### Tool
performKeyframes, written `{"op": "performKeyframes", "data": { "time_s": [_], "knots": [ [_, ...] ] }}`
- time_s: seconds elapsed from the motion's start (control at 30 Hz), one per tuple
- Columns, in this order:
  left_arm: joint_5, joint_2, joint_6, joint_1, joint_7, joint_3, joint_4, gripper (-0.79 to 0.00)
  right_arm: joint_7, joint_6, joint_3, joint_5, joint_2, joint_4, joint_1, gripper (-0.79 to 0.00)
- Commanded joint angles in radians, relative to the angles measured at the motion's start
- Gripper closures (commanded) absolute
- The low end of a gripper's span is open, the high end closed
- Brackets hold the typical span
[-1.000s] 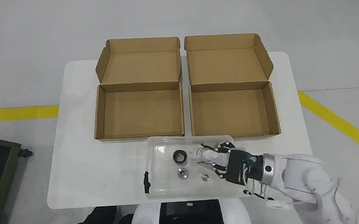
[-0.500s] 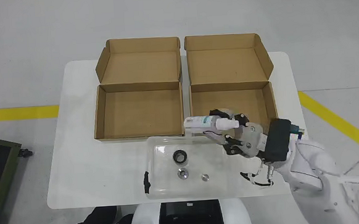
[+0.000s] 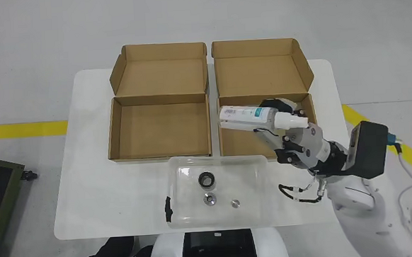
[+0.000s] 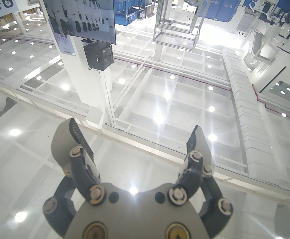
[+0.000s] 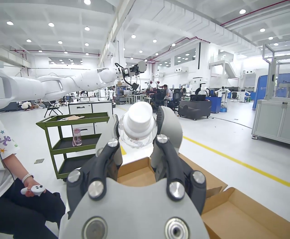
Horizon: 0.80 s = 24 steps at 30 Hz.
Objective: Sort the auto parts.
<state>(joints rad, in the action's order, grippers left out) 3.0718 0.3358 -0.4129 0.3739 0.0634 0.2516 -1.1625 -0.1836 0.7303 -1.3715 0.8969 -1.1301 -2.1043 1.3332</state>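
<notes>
The right hand [image 3: 282,122] hangs over the near part of the right cardboard box [image 3: 235,137], fingers clamped on a bottle [image 3: 248,114] held sideways above it; the left hand [image 4: 133,138] points at the ceiling [image 4: 165,90], jaws spread and empty. The bottle is clear, with a white cap and a blue-and-white label. Just in front of that box, on the white table [image 3: 95,171], sits a clear tray [image 3: 176,201] of small metal parts [image 3: 207,179].

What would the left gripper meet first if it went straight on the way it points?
Nothing near: the left gripper points upward, and the way looks free up to the ceiling, though depth is unclear.
</notes>
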Motion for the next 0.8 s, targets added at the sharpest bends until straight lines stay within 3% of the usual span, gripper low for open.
{"op": "performKeyframes", "data": {
  "time_s": [0.0,0.47,0.77],
  "knots": [
    [0.000,0.000,0.000,0.000,0.000,0.000,0.000,-0.785,-0.011,0.004,0.003,0.007,-0.001,0.004,-0.004,0.000],
    [0.000,0.000,0.000,0.000,0.000,0.000,0.000,-0.785,0.076,0.061,0.027,0.183,0.005,0.143,0.021,0.000],
    [0.000,0.000,0.000,0.000,0.000,0.000,0.000,-0.785,0.206,0.008,0.033,0.289,0.009,0.230,-0.023,0.000]
  ]
}}
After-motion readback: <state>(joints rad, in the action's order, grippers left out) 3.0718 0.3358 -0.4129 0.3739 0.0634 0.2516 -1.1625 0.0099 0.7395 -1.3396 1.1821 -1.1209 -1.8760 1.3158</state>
